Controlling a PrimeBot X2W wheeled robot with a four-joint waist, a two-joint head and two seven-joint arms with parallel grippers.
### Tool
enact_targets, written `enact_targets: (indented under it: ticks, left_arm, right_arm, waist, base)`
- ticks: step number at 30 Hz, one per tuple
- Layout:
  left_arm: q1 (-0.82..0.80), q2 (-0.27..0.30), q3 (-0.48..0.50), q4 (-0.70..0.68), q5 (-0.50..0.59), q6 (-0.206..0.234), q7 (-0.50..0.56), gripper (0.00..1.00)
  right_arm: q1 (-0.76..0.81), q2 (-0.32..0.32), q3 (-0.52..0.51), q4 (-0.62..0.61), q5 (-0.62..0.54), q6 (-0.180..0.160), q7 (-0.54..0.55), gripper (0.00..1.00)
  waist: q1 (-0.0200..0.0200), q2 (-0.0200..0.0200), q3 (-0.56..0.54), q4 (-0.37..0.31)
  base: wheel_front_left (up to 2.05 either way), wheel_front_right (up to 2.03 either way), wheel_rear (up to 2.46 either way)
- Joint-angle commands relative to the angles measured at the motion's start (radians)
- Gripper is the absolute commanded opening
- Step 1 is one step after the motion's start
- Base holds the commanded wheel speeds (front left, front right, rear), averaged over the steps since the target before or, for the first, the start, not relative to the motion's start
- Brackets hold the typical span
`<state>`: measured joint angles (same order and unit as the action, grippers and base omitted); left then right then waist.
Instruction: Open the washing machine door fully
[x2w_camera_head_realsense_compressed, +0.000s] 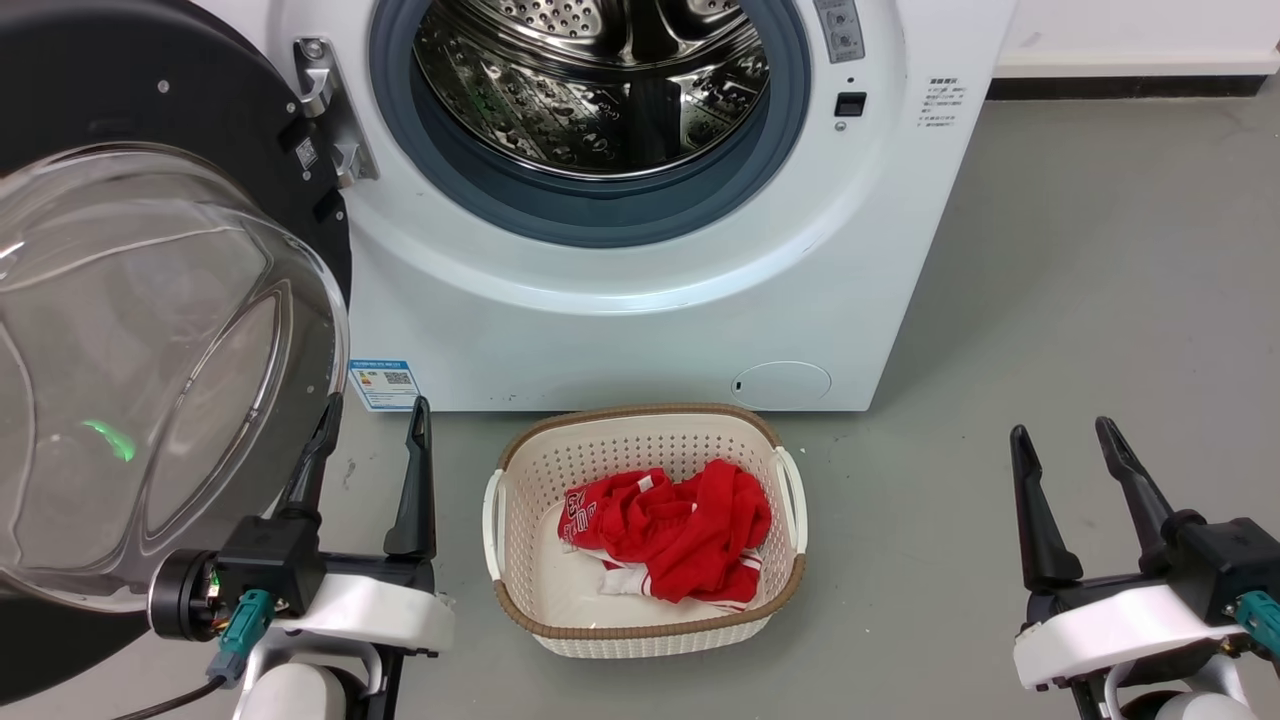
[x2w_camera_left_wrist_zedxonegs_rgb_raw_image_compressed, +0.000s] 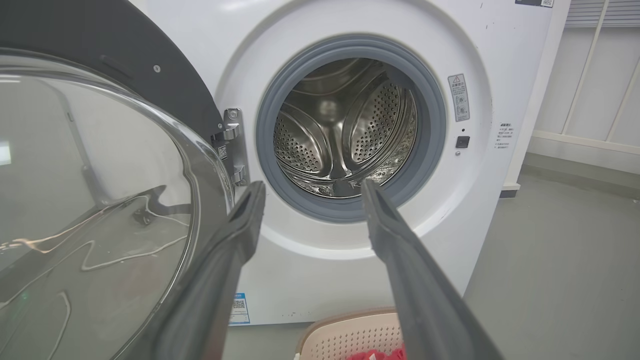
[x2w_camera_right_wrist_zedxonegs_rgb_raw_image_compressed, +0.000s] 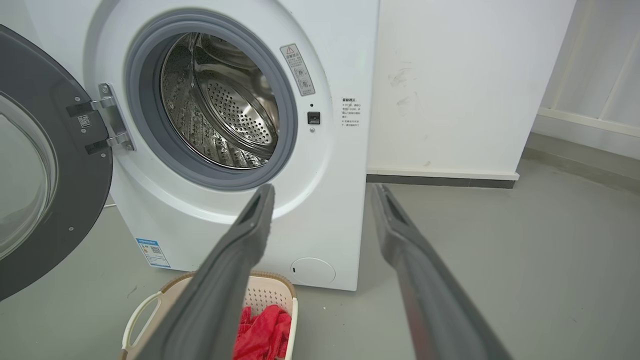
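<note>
The white washing machine (x2w_camera_head_realsense_compressed: 640, 320) stands ahead with its steel drum exposed. Its round black door (x2w_camera_head_realsense_compressed: 130, 90), with a bulging clear glass bowl (x2w_camera_head_realsense_compressed: 150, 380), is swung out wide on the left hinge (x2w_camera_head_realsense_compressed: 325, 110). My left gripper (x2w_camera_head_realsense_compressed: 375, 420) is open at the lower left, its left finger close beside the bowl's rim, nothing held. My right gripper (x2w_camera_head_realsense_compressed: 1062, 432) is open over the floor at the lower right, away from the machine. The left wrist view has the door (x2w_camera_left_wrist_zedxonegs_rgb_raw_image_compressed: 125, 65) left of my open fingers (x2w_camera_left_wrist_zedxonegs_rgb_raw_image_compressed: 245, 220); the right wrist view shows the door (x2w_camera_right_wrist_zedxonegs_rgb_raw_image_compressed: 55, 165) far left.
A cream laundry basket (x2w_camera_head_realsense_compressed: 520, 590) holding red clothing (x2w_camera_head_realsense_compressed: 670, 530) sits on the grey floor in front of the machine, between my two arms. A white wall (x2w_camera_right_wrist_zedxonegs_rgb_raw_image_compressed: 475, 85) with a dark skirting runs to the machine's right.
</note>
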<state>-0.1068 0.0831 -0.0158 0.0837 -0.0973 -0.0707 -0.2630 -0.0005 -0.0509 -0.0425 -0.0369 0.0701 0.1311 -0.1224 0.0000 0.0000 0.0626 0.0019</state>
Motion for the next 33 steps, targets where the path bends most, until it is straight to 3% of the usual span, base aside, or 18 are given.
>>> enact_targets:
  ticks: [1, 18, 19, 22, 33]
  left_arm:
    - [0.008, -0.003, 0.004, 0.001, 0.007, -0.001, -0.002, 1.0]
    - [0.008, -0.014, 0.012, 0.006, 0.009, -0.018, -0.002, 1.0]
    - [0.002, -0.011, 0.012, 0.005, 0.005, -0.014, 0.0, 0.0]
    - [0.015, -0.014, 0.013, 0.034, 0.001, -0.014, 0.003, 0.0]
    - [0.007, -0.017, 0.036, 0.057, -0.224, -0.021, 0.064, 0.0]
  right_arm:
    - [-0.007, 0.002, 0.002, 0.0, 0.001, -0.001, -0.002, 1.0]
    - [-0.009, 0.001, 0.01, 0.019, 0.014, -0.001, -0.01, 1.0]
    - [0.0, 0.0, 0.009, 0.017, 0.011, 0.0, -0.004, 0.0]
    - [0.012, 0.0, 0.01, 0.043, 0.014, 0.0, -0.001, 0.0]
    - [-0.006, -0.012, 0.014, 0.075, 0.257, 0.0, 0.022, 0.0]
  waist:
    - [0.0, 0.0, 0.0, 0.001]
    - [0.0, 0.0, -0.002, 0.006]
    - [0.0, 0.0, -0.003, 0.006]
    - [0.0, 0.0, -0.003, 0.006]
    - [0.0, 0.0, -0.008, 0.006]
  base:
    - [0.0, 0.0, 0.0]
    - [0.0, 0.0, 0.0]
    - [0.0, 0.0, 0.0]
    - [0.0, 0.0, 0.0]
    - [0.0, 0.0, 0.0]
